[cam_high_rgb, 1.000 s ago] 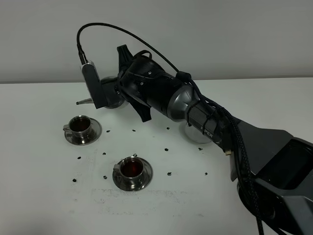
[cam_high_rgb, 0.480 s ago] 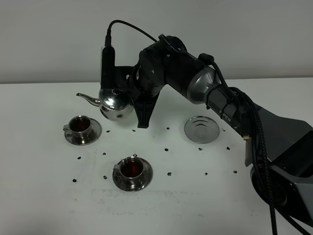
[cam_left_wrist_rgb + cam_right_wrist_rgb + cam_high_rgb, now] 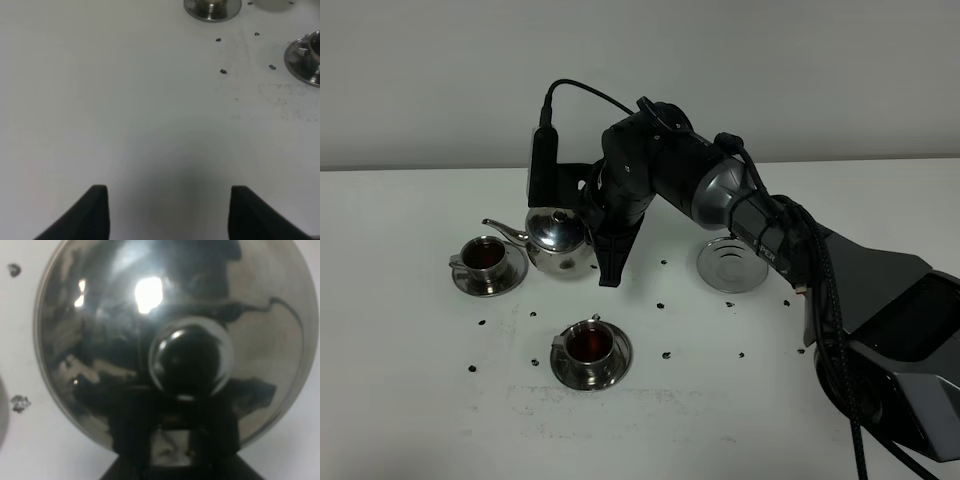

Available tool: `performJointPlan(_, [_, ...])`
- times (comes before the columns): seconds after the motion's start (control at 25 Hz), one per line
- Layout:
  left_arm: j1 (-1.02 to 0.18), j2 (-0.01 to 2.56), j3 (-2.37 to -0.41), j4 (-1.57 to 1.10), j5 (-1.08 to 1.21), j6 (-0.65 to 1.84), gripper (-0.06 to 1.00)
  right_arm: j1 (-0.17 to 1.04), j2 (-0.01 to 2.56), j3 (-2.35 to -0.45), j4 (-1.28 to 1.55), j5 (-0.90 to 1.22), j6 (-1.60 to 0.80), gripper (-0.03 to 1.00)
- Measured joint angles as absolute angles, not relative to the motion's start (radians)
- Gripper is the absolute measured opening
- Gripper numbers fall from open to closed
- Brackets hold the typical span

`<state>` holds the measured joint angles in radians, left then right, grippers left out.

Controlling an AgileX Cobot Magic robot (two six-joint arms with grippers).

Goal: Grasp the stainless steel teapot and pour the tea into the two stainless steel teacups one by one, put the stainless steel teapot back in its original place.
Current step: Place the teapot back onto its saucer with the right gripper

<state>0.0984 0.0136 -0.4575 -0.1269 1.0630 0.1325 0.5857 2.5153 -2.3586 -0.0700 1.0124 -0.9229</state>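
Observation:
The stainless steel teapot (image 3: 558, 240) stands upright at the back left, its thin spout (image 3: 500, 228) pointing left over the far teacup (image 3: 485, 262). My right gripper (image 3: 593, 228) reaches across the middle and is shut on the pot's handle. The right wrist view looks straight down on the lid knob (image 3: 192, 360), with the gripper (image 3: 172, 440) clamped at the pot's edge. The near teacup (image 3: 590, 350) holds dark red tea on its saucer. My left gripper (image 3: 165, 212) hangs open over bare table. Both teacups sit at that view's edge, the far teacup (image 3: 212, 7) and the near teacup (image 3: 307, 55).
An empty round steel saucer (image 3: 732, 263) lies right of the teapot, under the right arm. Small dark specks (image 3: 663, 303) dot the white table (image 3: 410, 400) around the cups. The right arm's black body (image 3: 840, 290) crosses the right half of the table.
The right wrist has rolled back, bringing the teapot from tilted and hidden behind the arm to upright. The pot then sank a little, next to the far teacup.

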Motion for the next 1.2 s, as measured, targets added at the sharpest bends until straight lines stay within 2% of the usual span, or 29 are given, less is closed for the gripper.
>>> performJointPlan(0.6, [0.098, 0.014, -0.457, -0.127, 1.063, 0.133, 0.53, 0.585, 2.507, -2.41, -0.087, 1.06, -0.859, 0.18])
performJointPlan(0.92, [0.098, 0.014, -0.457, -0.127, 1.063, 0.133, 0.53, 0.491, 2.402, -2.447, -0.062, 1.091, -0.76, 0.18])
performJointPlan(1.04, [0.098, 0.014, -0.457, -0.127, 1.063, 0.133, 0.53, 0.453, 2.361, -2.378, -0.055, 1.075, -0.726, 0.18])
performJointPlan(1.2, [0.098, 0.014, -0.457, -0.127, 1.063, 0.133, 0.53, 0.413, 2.245, -2.173, -0.042, 1.02, -0.71, 0.18])
